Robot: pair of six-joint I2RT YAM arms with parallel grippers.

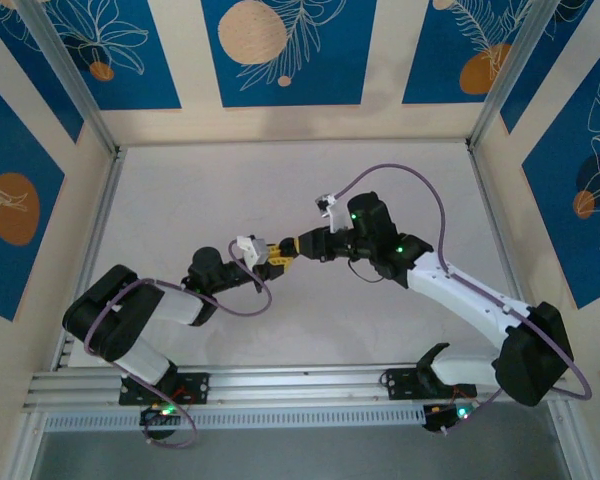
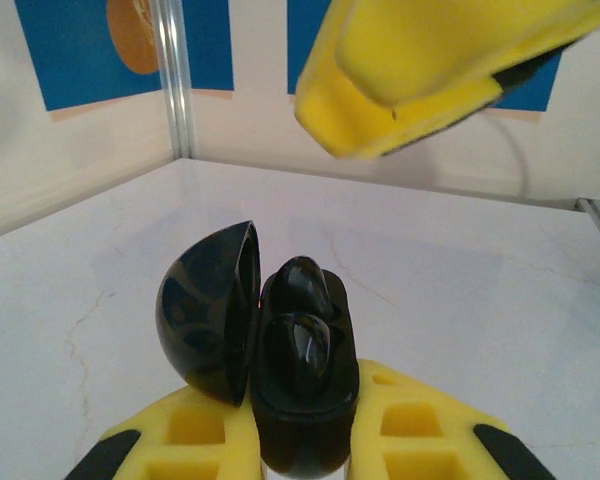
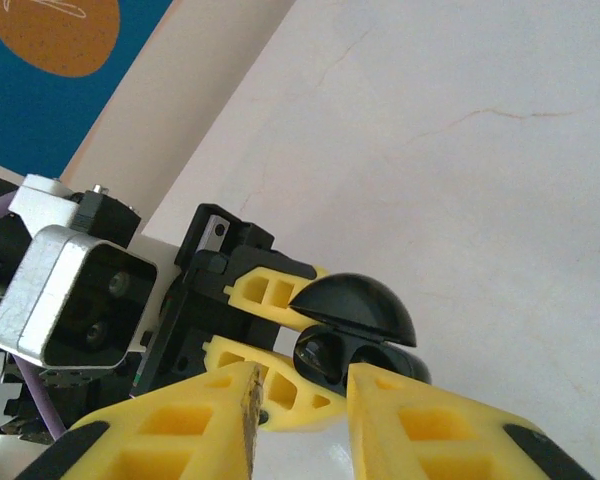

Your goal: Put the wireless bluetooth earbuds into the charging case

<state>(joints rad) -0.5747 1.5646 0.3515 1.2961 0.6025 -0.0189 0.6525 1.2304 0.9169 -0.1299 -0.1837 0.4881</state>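
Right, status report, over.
Left tool shut on open black case. Right tool close by, parted, empty. Black earbuds look seated inside. Nothing blocking.

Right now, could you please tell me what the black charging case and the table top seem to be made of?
The charging case: probably hard plastic, glossy; its surface shows reflections. The table top: looks like white marble-patterned laminate or stone, matte; faint reddish-brown veins, no glare.

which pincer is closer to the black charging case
Left. The left pincer grips the black charging case by its base; the right pincer hovers close by, slightly open, not touching it.
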